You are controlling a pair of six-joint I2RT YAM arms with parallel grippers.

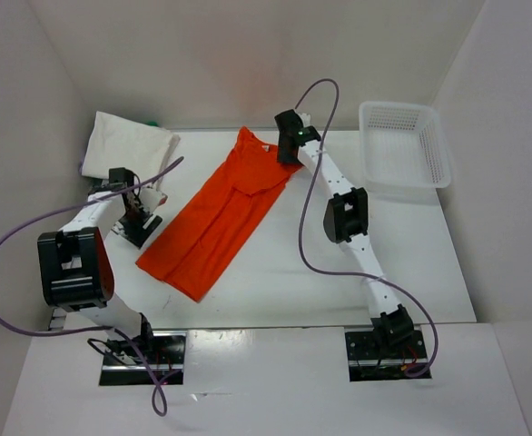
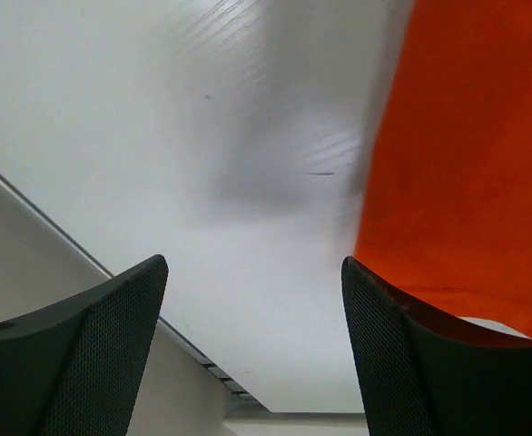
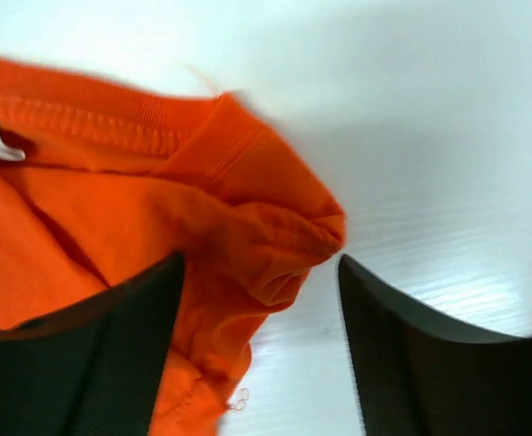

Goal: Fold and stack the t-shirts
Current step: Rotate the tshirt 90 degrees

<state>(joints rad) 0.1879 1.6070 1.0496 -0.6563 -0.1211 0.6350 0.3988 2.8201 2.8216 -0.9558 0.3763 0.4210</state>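
An orange-red t-shirt (image 1: 216,222) lies flat and slantwise across the middle of the table, folded lengthwise into a long strip with its collar at the far end. My right gripper (image 1: 287,147) hangs over the collar end. In the right wrist view it (image 3: 261,258) is open, and a bunched shoulder fold of the orange t-shirt (image 3: 248,227) lies loose between its fingers. My left gripper (image 1: 142,222) sits by the strip's left edge. It (image 2: 252,263) is open over bare table, with orange cloth (image 2: 466,154) behind its right finger. A folded white t-shirt (image 1: 125,145) lies far left, a green sliver (image 1: 151,122) behind it.
A white mesh basket (image 1: 404,143) stands at the far right corner of the table. White walls close in the table on the left, back and right. The table's left edge (image 2: 84,250) runs close beside my left gripper.
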